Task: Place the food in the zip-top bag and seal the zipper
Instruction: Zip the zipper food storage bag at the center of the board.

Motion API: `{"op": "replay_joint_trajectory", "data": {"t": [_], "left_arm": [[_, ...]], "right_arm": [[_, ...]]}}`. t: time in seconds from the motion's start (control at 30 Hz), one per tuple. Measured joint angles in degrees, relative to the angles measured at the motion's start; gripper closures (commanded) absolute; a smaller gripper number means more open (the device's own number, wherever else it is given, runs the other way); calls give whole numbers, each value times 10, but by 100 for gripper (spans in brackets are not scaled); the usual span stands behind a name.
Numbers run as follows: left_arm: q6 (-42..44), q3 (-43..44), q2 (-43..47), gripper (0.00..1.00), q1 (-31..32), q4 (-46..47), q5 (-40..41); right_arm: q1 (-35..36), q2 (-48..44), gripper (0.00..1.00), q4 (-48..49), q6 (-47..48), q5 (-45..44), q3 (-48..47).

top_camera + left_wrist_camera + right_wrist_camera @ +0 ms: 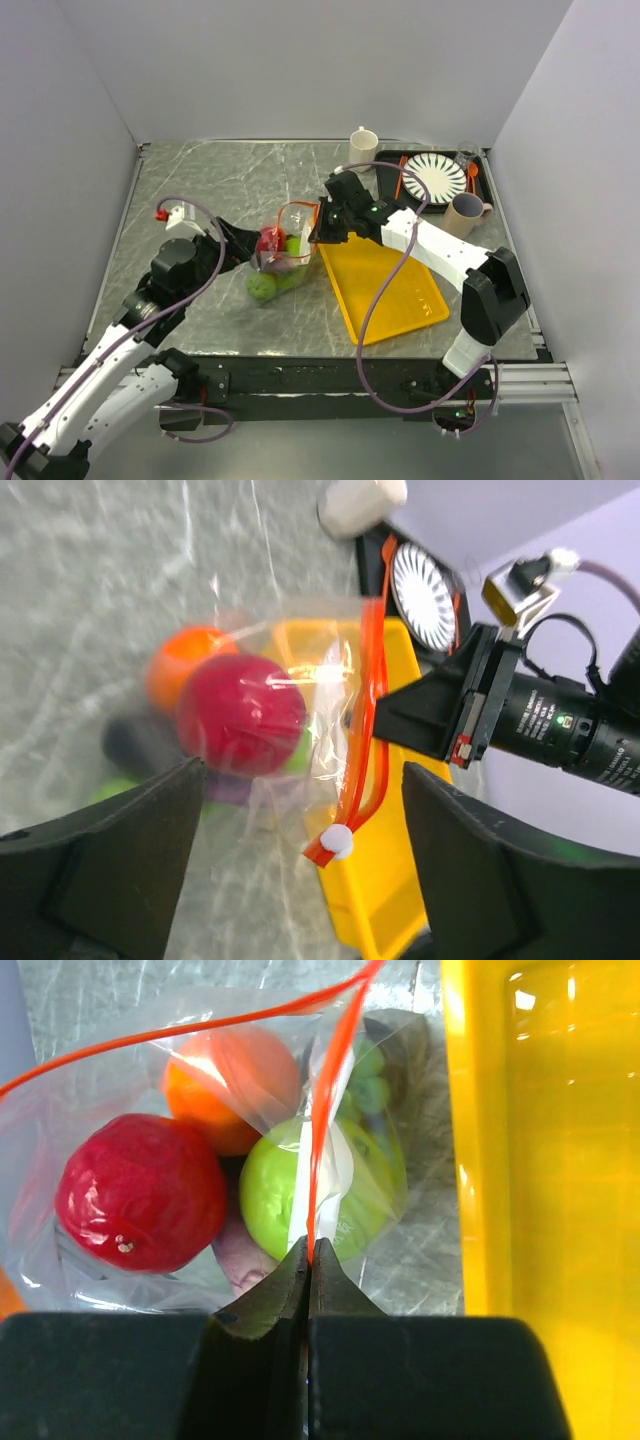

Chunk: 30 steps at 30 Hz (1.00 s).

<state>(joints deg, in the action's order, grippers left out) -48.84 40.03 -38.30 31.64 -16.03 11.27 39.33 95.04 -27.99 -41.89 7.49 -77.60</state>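
- Step in hand, as I judge it: sealing. No fruit shows loose on the table or on the yellow tray (395, 300); loading looks done.
- Zip-top bag (280, 262) sits mid-table, just left of the tray's near-left edge, mouth lifted towards the right.
- Right gripper (311, 1252): jaws clamped together on the zipper (318, 1150) at one end of the mouth. Beyond the pinch the strip splits into two runs, so the mouth is not yet shut.
- Left gripper (300, 780): fingers spread wide on either side of the bag, gripping nothing.
- White slider (338, 842) sits at the strip's end nearest the left wrist camera.
- In the bag: red fruit (140, 1205), orange fruit (230, 1085), green fruit (345, 1190), and something purple beneath. More green shows low in the bag in the top view; full count cannot be told.
- Next move, my judgement: the left fingers close on the slider end and draw along the strip while the right anchors its end. The film is slack and may bunch.
- Far right: striped plate (440, 178), white cup (363, 147), tan mug (465, 213).
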Motion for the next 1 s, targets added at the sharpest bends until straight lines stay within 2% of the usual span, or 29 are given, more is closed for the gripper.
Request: {"op": "replay_joint_trajectory", "data": {"t": [0.13,0.33,0.47,0.63,1.0], "left_arm": [[-50,2,-43,24,-1,1,-60],[-123,-25,-53,22,-1,9,-134],[-174,-40,-22,24,-1,11,-151],[-231,-62,11,33,-1,22,-162],[-310,-130,-11,40,-1,81,-177]], "right_arm": [[-4,-16,100,5,0,-9,21],[-7,-24,100,1,6,-21,30],[-7,-24,100,0,10,-27,30],[-7,-24,100,-2,13,-36,31],[-7,-30,100,-2,13,-36,31]]}}
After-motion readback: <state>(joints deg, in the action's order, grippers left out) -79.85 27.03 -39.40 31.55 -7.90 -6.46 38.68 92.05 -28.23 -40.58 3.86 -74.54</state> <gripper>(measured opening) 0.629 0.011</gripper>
